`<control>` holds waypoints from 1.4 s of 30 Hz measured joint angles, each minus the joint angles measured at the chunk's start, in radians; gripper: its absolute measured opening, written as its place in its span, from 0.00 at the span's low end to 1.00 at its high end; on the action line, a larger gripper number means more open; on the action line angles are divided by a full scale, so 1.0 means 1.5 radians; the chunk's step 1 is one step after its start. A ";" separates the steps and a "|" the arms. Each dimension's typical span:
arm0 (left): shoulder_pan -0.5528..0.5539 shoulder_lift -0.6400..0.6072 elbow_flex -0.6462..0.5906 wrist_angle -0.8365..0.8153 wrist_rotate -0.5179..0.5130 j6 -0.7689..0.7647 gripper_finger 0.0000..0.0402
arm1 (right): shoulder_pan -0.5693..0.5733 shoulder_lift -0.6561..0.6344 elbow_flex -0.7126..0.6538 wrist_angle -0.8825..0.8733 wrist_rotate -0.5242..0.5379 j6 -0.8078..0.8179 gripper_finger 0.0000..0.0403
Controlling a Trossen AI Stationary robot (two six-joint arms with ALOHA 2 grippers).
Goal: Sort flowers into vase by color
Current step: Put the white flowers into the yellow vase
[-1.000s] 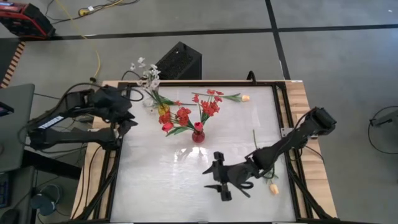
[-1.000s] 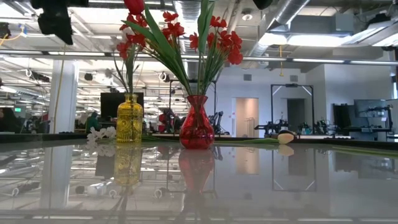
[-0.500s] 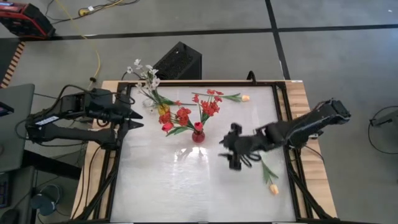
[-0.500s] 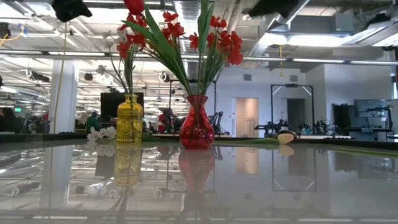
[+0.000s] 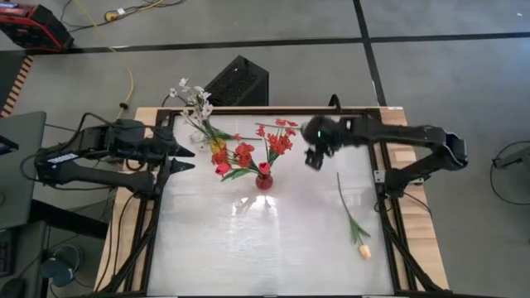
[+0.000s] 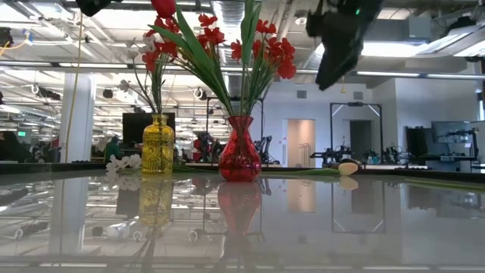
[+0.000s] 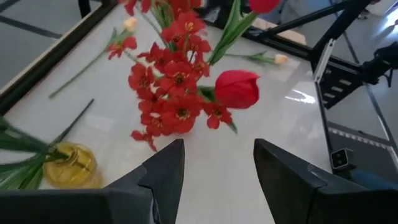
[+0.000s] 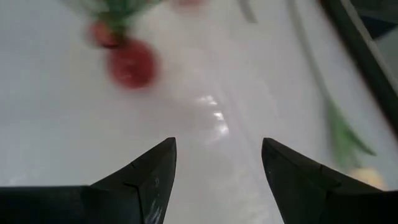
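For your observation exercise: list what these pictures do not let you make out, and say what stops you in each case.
- Red vase, right wrist view: motion-blurred; its flowers are cut off by the picture's edge.
- Yellow vase, high view: mostly hidden under red flowers.
- Left gripper, low view: cut off by the top edge.
- Peach tulip, low view: stem too thin to follow.

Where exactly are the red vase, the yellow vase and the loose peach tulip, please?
red vase (image 6: 239, 159): low view, on its belly.
yellow vase (image 6: 158, 148): low view, mid-body.
peach tulip (image 5: 363, 251): high view, on the bud.
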 joint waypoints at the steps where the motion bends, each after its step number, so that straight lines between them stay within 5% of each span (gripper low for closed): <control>1: -0.002 0.000 0.000 0.005 0.000 0.003 0.45 | -0.030 0.003 0.000 -0.002 -0.005 -0.019 0.66; 11: -0.007 0.000 0.000 0.035 0.000 0.039 0.45 | -0.310 0.066 0.000 0.109 -0.163 -0.151 0.66; 17: -0.007 0.000 0.000 0.057 0.000 0.047 0.45 | -0.377 0.180 0.000 0.251 -0.230 -0.157 0.66; 28: -0.007 -0.002 0.003 0.069 -0.010 0.067 0.45 | -0.356 0.346 0.000 0.482 -0.421 -0.124 0.66; 35: -0.007 -0.002 0.003 0.116 -0.016 0.098 0.45 | -0.289 0.405 0.034 0.498 -0.423 -0.144 0.66; 42: -0.007 0.000 0.003 0.139 -0.016 0.123 0.45 | -0.236 0.450 0.107 0.456 -0.330 -0.224 0.66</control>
